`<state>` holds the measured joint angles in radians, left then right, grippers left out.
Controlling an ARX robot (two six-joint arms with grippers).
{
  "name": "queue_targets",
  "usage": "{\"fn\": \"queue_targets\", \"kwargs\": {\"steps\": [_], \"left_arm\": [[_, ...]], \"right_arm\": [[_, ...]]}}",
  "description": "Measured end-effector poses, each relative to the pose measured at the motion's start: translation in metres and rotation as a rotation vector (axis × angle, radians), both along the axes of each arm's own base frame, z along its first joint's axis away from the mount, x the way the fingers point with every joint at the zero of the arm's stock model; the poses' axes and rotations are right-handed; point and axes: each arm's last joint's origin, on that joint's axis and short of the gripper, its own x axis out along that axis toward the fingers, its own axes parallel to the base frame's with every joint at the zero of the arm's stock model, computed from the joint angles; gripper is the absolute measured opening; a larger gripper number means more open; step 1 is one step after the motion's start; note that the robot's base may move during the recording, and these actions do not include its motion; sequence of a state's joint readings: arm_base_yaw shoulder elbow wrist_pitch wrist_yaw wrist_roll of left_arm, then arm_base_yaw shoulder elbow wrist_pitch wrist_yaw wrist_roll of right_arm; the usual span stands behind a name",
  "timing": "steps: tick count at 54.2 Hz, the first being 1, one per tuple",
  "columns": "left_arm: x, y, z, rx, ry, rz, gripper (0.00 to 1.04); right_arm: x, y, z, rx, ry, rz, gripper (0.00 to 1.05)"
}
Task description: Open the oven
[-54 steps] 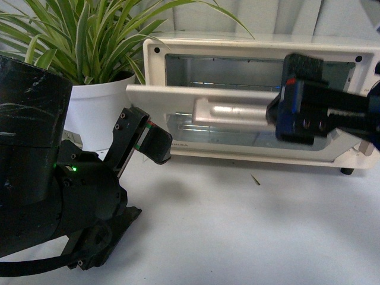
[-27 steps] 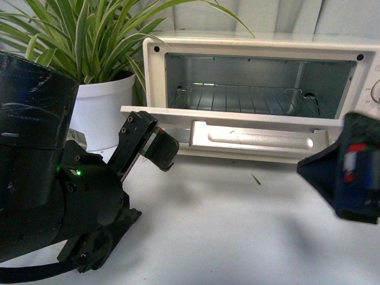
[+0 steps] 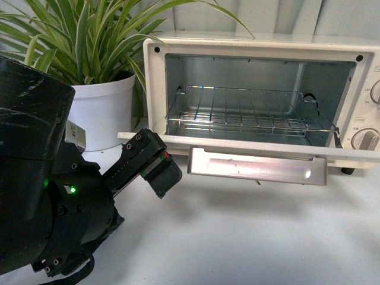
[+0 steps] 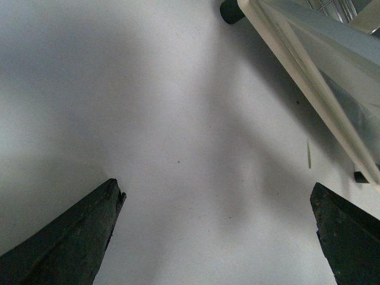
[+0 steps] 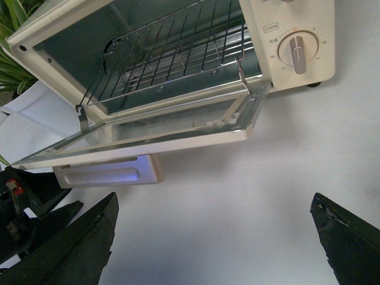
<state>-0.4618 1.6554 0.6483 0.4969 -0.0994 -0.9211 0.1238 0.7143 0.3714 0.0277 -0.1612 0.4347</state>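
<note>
The cream-white oven stands at the back of the white table. Its glass door hangs partly open at a tilt, with the silver bar handle facing me. The wire rack shows inside. My left gripper is open and empty, just off the door's left corner and above the table. In the left wrist view the gripper looks down on bare table, with the door edge beside it. My right gripper is open and empty, well back from the door and handle. It is out of the front view.
A spider plant in a white pot stands left of the oven, close behind my left arm. Grey knobs sit on the oven's right panel, one also in the right wrist view. A black oven foot rests on the table.
The door has dropped further open. My right gripper has let go of the handle and drawn back out of the front view. My left gripper has sunk slightly.
</note>
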Motion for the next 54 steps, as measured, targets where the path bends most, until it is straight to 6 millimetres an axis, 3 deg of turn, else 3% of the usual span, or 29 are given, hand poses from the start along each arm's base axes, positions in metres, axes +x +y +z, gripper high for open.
{"fn": "queue_targets", "kwargs": {"steps": [28, 54], "left_arm": [[-0.009, -0.011, -0.007, 0.343, -0.073, -0.089, 0.98], [-0.015, -0.021, -0.018, 0.770, -0.150, -0.200, 0.98]], "right_arm": [[-0.006, -0.004, -0.015, 0.000, 0.032, -0.012, 0.95], [-0.008, -0.003, -0.025, -0.019, 0.053, 0.006, 0.95]]}}
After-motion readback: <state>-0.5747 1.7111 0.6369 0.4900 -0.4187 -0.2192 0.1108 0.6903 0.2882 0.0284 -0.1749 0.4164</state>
